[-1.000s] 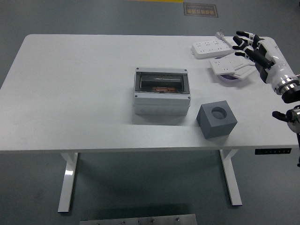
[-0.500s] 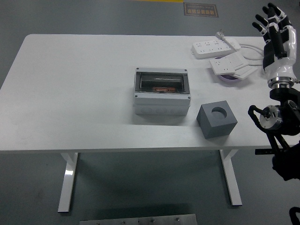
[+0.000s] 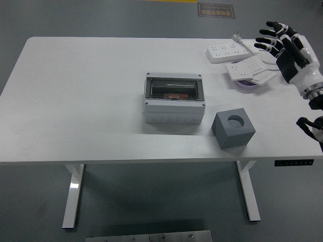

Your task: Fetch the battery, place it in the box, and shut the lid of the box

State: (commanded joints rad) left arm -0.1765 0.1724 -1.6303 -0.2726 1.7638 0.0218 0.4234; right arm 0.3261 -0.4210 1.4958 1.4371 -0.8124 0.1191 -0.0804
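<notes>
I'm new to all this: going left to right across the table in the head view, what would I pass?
Box with its see-through lid → grey block with a round hole → power strips at the far right → the robot's right hand, fingers spread, holding nothing.

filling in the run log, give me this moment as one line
right hand: open, raised over far right table corner, holding nothing | box: mid-table | grey cube: right of box | battery: not seen
</notes>
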